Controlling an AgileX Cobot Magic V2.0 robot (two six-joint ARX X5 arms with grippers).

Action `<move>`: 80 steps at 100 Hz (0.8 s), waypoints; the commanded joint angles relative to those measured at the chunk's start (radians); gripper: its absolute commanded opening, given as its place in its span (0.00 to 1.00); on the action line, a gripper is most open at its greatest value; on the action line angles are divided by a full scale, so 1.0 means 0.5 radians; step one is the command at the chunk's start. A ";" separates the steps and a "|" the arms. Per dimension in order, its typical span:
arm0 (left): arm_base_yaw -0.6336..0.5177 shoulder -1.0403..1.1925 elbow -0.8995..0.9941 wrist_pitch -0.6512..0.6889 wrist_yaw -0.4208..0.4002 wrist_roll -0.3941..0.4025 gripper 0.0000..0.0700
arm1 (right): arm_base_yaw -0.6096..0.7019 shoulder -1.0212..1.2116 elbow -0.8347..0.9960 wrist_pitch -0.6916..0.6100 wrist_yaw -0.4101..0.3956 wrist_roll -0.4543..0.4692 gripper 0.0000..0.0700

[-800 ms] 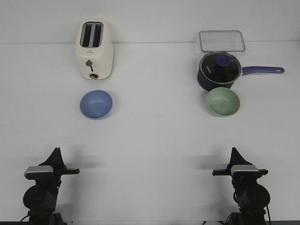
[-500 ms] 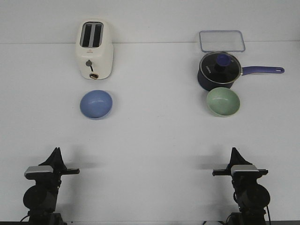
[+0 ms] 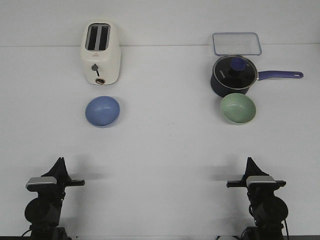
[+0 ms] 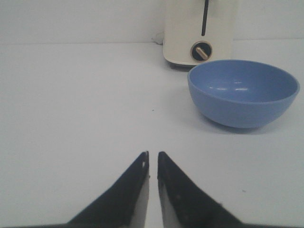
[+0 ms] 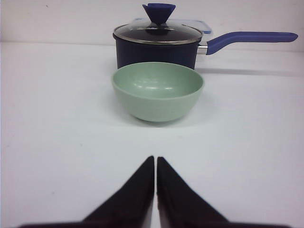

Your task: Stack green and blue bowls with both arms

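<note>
White tabletop (image 3: 165, 150) carries everything; periwinkle blue round matte bowl (image 3: 102, 111) sits upright on the left half, just in front of a cream two-slot toaster (image 3: 100, 52), a small gap between them; pale sage green round matte bowl (image 3: 238, 108) sits upright on the right half, right up against the front of a dark navy lidded saucepan (image 3: 233, 75) with a long blue handle pointing right, can't tell if they touch; clear rectangular plastic container (image 3: 237, 43) lies behind the saucepan; bowls well apart, not stacked.

Left black pointed gripper (image 3: 60, 165) sits at the near edge, well short of the blue bowl; left wrist view shows its fingers (image 4: 135, 190) nearly together, only a thin slit, nothing between; blue bowl (image 4: 243, 92) ahead and off to one side of the tips.

Right black pointed gripper (image 3: 249, 164) at the near edge too, mirrored; its fingers (image 5: 137, 192) closed to a hairline gap, empty; green bowl (image 5: 157, 91) straight ahead of the tips, saucepan (image 5: 156, 45) directly behind it.
</note>
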 commanded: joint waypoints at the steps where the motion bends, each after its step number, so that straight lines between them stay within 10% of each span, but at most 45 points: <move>1: 0.004 -0.005 -0.040 0.029 0.006 -0.011 0.02 | 0.005 -0.001 -0.005 0.027 -0.023 0.111 0.01; 47: 0.004 -0.005 -0.040 0.028 0.006 -0.011 0.02 | 0.005 0.011 0.183 -0.005 -0.039 0.928 0.00; 60: 0.004 -0.005 -0.040 0.029 0.006 -0.011 0.02 | 0.005 0.264 0.590 -0.195 0.122 0.826 0.01; 74: 0.004 -0.005 -0.040 0.029 0.006 -0.011 0.02 | 0.005 0.810 1.077 -0.423 0.224 0.609 0.52; 80: 0.004 -0.005 -0.040 0.028 0.006 -0.011 0.02 | 0.002 1.066 1.256 -0.500 0.229 0.549 0.58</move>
